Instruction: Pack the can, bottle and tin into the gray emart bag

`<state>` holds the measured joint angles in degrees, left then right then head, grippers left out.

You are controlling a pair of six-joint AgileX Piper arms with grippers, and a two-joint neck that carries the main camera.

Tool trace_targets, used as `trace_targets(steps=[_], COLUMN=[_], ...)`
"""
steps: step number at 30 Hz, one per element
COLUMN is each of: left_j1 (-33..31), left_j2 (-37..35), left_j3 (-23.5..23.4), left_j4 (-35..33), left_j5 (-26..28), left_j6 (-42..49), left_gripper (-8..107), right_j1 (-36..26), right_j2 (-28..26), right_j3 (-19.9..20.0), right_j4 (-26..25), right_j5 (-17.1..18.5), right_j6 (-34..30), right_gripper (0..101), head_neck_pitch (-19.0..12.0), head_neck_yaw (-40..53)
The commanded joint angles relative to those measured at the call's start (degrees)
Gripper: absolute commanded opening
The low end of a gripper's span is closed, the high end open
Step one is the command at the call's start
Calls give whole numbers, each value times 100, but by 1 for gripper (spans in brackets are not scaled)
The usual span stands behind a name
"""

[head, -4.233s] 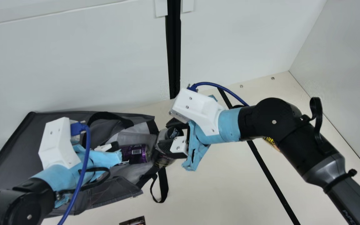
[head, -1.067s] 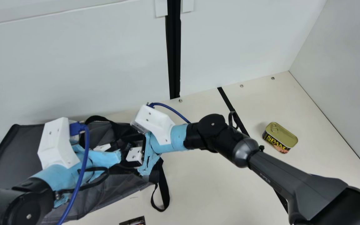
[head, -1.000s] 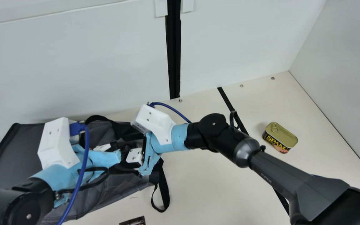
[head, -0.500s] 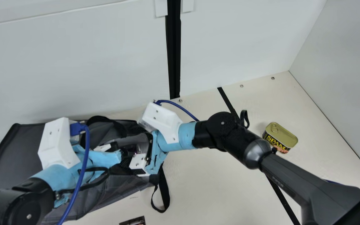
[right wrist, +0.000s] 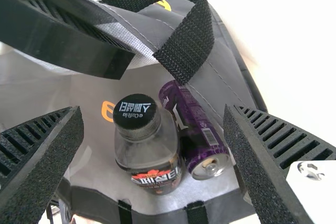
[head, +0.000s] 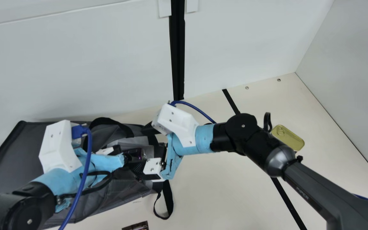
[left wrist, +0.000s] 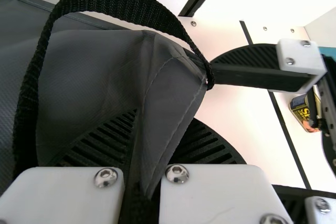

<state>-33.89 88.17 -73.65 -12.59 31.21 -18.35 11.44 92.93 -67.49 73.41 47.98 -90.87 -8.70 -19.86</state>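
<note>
My left gripper [head: 124, 157] pinches the side of the gray bag [head: 21, 143]; in the left wrist view the left gripper [left wrist: 137, 156] is shut on a fold of its fabric [left wrist: 168, 103]. At the bag's mouth, my right gripper [head: 143, 146] stands open. Between the spread fingers of the right gripper [right wrist: 153, 124], in the right wrist view, a black-capped bottle [right wrist: 149, 150] and a purple can [right wrist: 194, 129] lie side by side inside the bag, neither held. The tin [head: 287, 137] is on the table at the right, partly behind my right arm.
A black strap loop [head: 168, 201] hangs from the bag's mouth onto the table [head: 222, 191]. Another strap [head: 107, 121] arches over the bag's far side. A small dark printed item [head: 136, 226] lies at the near edge. White walls stand behind and to the right.
My right gripper carried the bottle into the bag, let it go and has drawn back a little to the right, open. The left arm has kept still, while the bag's mouth has shifted slightly.
</note>
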Motion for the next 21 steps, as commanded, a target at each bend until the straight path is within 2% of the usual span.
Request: trace_targets(steps=[1, 21], left_j1=[0, 0], left_j2=[0, 0], left_j3=[0, 0], left_j4=[0, 0], left_j5=[0, 0], left_j6=[0, 0], left_gripper=[10, 10], right_j1=[-61, -976], right_j2=[-51, -505], right_j3=[23, 99], right_j4=[-12, -317], right_j5=[34, 721], right_j6=[-5, -108], right_gripper=[91, 91], head_neck_pitch=[-130, -130], head_neck_yaw=[-14, -14])
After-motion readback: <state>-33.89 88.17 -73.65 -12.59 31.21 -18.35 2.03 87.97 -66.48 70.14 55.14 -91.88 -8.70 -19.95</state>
